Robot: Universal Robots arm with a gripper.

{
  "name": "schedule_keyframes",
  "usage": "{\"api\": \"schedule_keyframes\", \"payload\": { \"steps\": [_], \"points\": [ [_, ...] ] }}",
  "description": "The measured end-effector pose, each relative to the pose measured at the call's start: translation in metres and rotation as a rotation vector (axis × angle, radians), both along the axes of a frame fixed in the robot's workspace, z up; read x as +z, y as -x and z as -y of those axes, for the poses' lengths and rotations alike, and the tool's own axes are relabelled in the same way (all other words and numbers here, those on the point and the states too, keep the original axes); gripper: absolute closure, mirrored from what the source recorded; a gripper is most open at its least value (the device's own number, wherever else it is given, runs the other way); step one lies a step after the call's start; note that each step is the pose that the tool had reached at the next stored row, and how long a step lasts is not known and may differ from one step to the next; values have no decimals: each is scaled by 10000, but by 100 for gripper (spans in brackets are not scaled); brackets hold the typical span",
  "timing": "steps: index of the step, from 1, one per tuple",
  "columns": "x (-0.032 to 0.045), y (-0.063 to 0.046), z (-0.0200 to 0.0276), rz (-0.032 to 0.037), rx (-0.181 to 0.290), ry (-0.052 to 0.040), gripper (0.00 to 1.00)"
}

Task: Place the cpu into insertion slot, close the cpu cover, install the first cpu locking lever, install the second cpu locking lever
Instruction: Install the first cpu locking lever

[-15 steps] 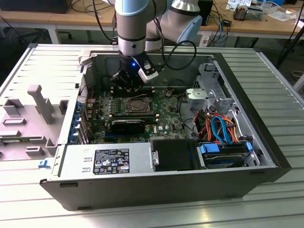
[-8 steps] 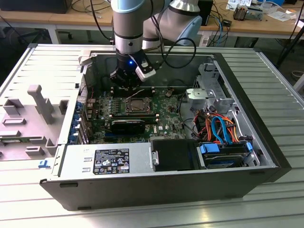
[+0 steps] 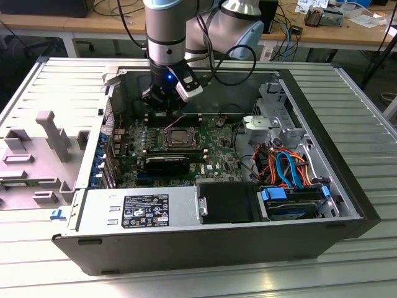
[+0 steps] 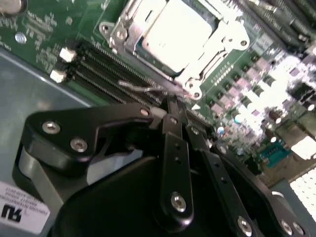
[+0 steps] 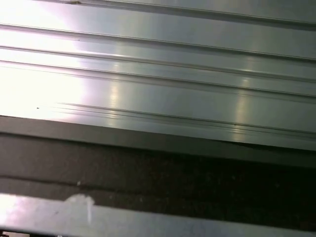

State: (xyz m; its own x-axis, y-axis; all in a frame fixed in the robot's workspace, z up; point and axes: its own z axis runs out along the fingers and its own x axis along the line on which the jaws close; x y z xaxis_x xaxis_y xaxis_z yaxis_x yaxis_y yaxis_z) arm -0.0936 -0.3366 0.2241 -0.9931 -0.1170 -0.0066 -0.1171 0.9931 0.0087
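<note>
Exterior high; wrist views close

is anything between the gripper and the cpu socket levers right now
Nothing visible does. In the second wrist view the gripper sits at the edge of the cpu cover, right by a thin locking lever, with the cpu already seated under the cover.

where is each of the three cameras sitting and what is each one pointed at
Exterior view: off the arm, above the open computer case, looking down at the green motherboard; the arm and gripper show.
Second wrist view: on the wrist, facing the silver-topped cpu under its metal cpu cover; the black gripper shows.
First wrist view: faces ribbed grey metal; no arm part.
Shared: exterior and second wrist views both show the insertion slot.
</note>
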Motion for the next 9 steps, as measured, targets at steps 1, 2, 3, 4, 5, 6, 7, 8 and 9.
{"api": "schedule_keyframes", "payload": {
  "steps": [1,2,3,4,5,6,7,8,9],
  "points": [
    [-6,0,5,0,-1,0,89],
    [-15,0,7,0,-3,0,89],
    [-24,1,7,-1,-4,1,89],
    [-46,0,9,-2,-1,1,89],
    [-58,0,9,-2,-1,1,89],
    [-68,0,9,-1,-1,1,89],
    [-79,0,10,-1,0,1,89],
    [-89,0,12,-1,0,1,89],
    [-106,-3,15,-2,2,2,89]
  ]
}}
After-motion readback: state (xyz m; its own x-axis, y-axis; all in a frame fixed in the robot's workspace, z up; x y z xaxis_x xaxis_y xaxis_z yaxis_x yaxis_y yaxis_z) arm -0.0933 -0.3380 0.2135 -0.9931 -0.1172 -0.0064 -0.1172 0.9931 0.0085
